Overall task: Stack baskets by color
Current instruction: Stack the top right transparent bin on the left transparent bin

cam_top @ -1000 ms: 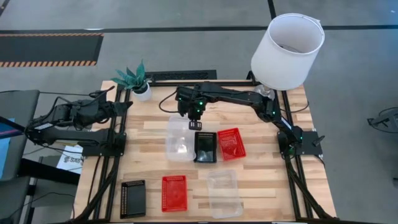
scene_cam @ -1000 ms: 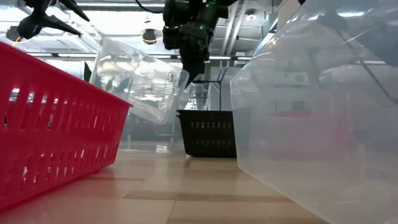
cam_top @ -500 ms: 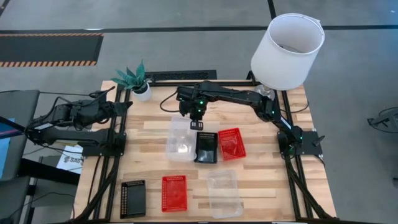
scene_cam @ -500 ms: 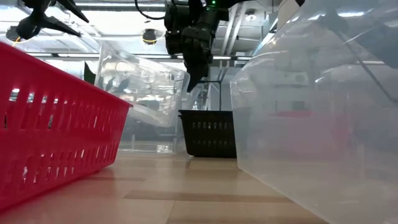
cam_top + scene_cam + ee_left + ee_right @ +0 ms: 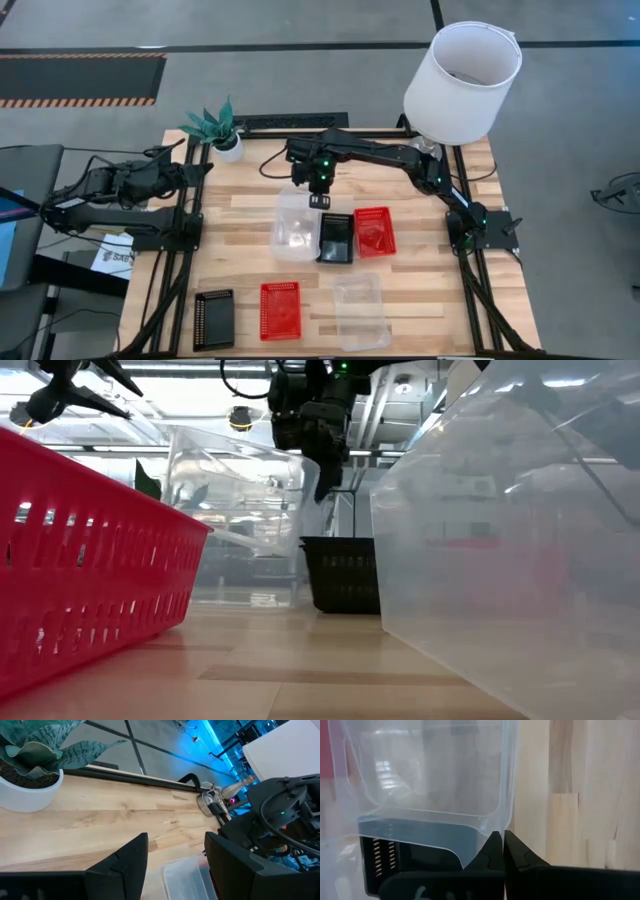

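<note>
My right gripper is shut on a clear basket at mid-table, above the far end of a black basket. A red basket lies right of the black one. In the low view the clear basket hangs tilted beside the gripper. Near the front edge lie a black basket, a red basket and a clear basket. My left gripper waits open at the table's left edge. My right gripper pinches the clear basket's rim at its far right corner between its two shut fingers. The fingers come from above, slanting steeply down. The basket tilts with the held end raised; whether its lower end touches the table, I cannot tell.
A small potted plant stands at the far left corner and a large white lampshade at the far right. Bare wood lies between the middle row and the front row of baskets.
My right gripper has carried the clear basket a little toward the table's right and near edges and has tipped more steeply downward. The clear basket has swung closer against the black basket, which has slid slightly to the right.
</note>
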### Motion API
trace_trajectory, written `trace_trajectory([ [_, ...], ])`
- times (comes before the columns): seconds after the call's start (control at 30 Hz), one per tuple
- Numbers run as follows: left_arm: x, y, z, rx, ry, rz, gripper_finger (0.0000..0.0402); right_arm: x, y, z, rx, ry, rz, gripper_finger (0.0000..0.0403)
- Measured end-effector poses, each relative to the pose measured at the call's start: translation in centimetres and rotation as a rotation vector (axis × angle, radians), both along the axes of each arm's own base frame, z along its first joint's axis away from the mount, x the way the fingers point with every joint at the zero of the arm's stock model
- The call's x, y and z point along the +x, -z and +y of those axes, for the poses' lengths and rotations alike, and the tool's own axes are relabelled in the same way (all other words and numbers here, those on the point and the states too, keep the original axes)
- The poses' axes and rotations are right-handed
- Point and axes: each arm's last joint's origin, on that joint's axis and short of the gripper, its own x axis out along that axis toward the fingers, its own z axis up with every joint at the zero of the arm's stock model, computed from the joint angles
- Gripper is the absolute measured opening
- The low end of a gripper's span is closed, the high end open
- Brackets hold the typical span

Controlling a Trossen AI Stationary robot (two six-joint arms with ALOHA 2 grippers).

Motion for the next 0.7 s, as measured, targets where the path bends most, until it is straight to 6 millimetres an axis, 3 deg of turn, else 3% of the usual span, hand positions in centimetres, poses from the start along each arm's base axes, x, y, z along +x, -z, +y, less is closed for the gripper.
trace_trajectory([
  [0.2,-0.01,0.00,0.00,0.000,0.000,0.000,0.0183,0.28,-0.07,-0.05,-0.001,-0.002,-0.031,0.0001],
  [0.47,-0.01,0.01,0.00,0.000,0.000,0.000,0.0183,0.31,-0.10,-0.21,0.001,0.006,-0.038,0.0032],
  [0.7,-0.01,0.02,0.00,0.001,0.001,0.003,0.0183,0.10,-0.04,-0.26,0.002,-0.003,-0.019,0.0016],
])
